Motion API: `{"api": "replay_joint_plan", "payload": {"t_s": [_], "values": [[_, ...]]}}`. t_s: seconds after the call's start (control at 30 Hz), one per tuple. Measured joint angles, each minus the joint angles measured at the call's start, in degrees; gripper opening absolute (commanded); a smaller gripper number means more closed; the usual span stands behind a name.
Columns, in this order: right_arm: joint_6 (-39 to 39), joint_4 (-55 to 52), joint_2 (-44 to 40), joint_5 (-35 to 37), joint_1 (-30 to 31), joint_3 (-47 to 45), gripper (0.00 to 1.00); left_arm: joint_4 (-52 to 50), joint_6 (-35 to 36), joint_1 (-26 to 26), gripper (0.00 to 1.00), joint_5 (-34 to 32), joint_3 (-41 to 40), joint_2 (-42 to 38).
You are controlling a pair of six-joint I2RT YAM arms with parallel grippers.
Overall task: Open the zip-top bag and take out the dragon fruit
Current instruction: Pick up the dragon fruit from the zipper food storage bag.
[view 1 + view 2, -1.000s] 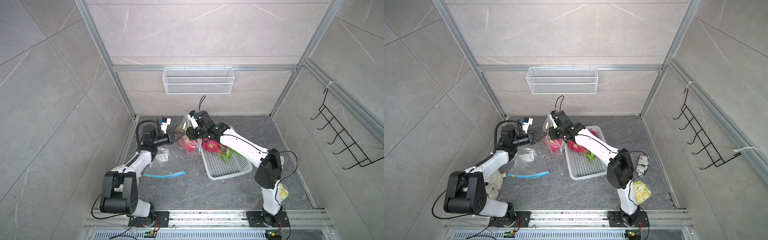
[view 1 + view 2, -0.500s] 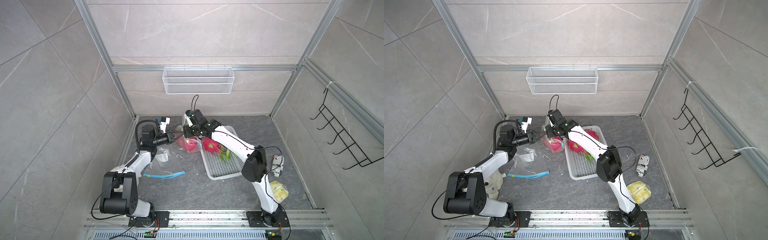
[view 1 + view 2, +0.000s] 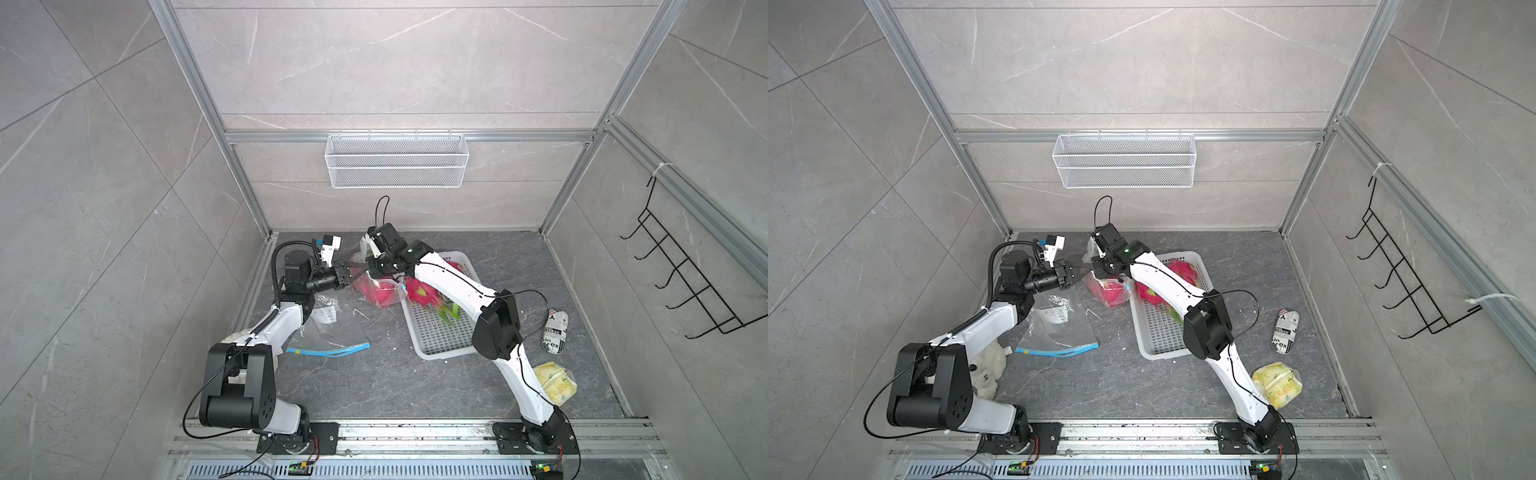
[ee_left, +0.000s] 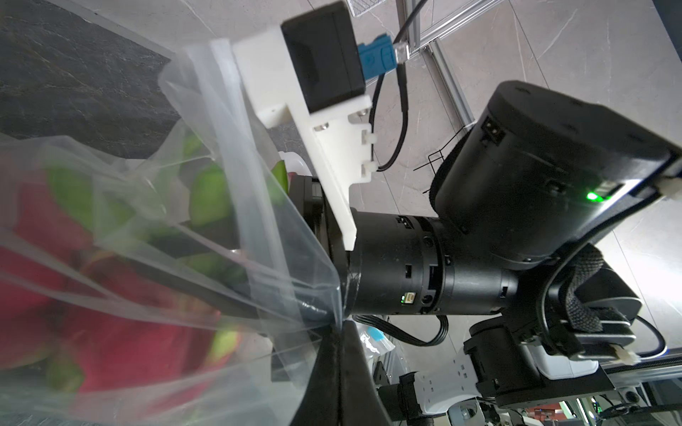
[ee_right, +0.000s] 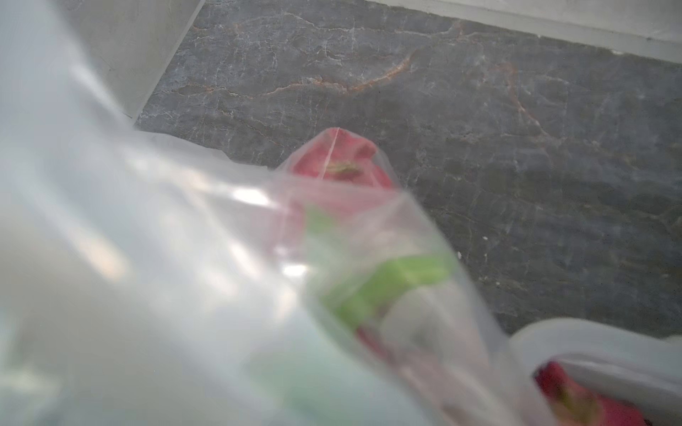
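The clear zip-top bag (image 3: pixel 380 291) hangs just off the floor at the back, with a magenta dragon fruit (image 3: pixel 1112 294) inside. My left gripper (image 3: pixel 353 269) is shut on a corner of the bag's rim (image 4: pixel 334 295); its black fingertips (image 4: pixel 348 343) press together on the film. My right gripper (image 3: pixel 371 266) meets it tip to tip at the rim, and bag film covers the right wrist view, so its jaws are hidden there. Two more dragon fruit (image 3: pixel 419 291) (image 3: pixel 454 266) lie in the white basket (image 3: pixel 440 347).
An empty zip bag with a blue strip (image 3: pixel 332 334) lies flat by the left arm. A printed pouch (image 3: pixel 554 332) and a yellow packet (image 3: pixel 556 384) lie at the right. A white soft thing (image 3: pixel 988 370) sits behind the left arm. A wire shelf (image 3: pixel 397 166) hangs on the back wall.
My right gripper has moved left to the bag's rim beside the left gripper and closed. Its elbow has swung inward. The left arm still holds the bag in the same place.
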Motion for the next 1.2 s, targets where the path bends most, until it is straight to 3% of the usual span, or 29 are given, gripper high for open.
{"api": "replay_joint_plan", "payload": {"t_s": [0.2,0.47,0.67,0.87,1.2], "values": [[0.00,2.60,-8.20,-0.02,0.31,-11.19,0.00,0.15,-0.11,-0.31,0.00,-0.17,0.00,0.00],[-0.52,13.68,-26.95,-3.80,0.81,-32.02,0.00,1.55,-2.08,-0.37,0.00,-1.70,0.00,0.24],[-1.88,22.47,-32.87,-5.31,0.76,-39.98,0.00,3.26,-4.00,-0.37,0.00,-1.81,0.00,0.35],[-3.08,29.00,-32.96,-6.45,0.76,-41.46,0.00,4.00,-4.76,-0.37,0.00,-1.79,0.00,0.35],[-6.91,31.01,-32.72,-3.41,0.76,-34.75,0.00,4.94,-4.96,-0.24,0.00,-1.62,0.00,0.35]]}}
